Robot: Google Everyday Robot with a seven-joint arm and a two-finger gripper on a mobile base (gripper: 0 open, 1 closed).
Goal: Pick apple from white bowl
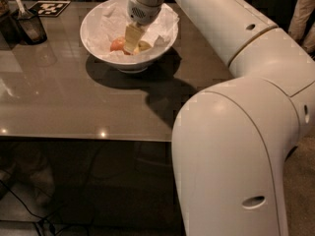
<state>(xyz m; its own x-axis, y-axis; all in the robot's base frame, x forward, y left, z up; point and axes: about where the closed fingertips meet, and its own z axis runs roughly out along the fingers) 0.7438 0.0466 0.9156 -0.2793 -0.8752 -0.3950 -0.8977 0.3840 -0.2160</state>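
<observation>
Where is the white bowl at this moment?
In the camera view, the white bowl sits upper left on the table, right of a dark container; the gripper is down inside it beside the apple.

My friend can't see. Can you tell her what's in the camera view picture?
The robot's gripper is down inside the white bowl, between a yellow-green apple and an orange-red apple. The paper-lined bowl sits on a grey table.
</observation>
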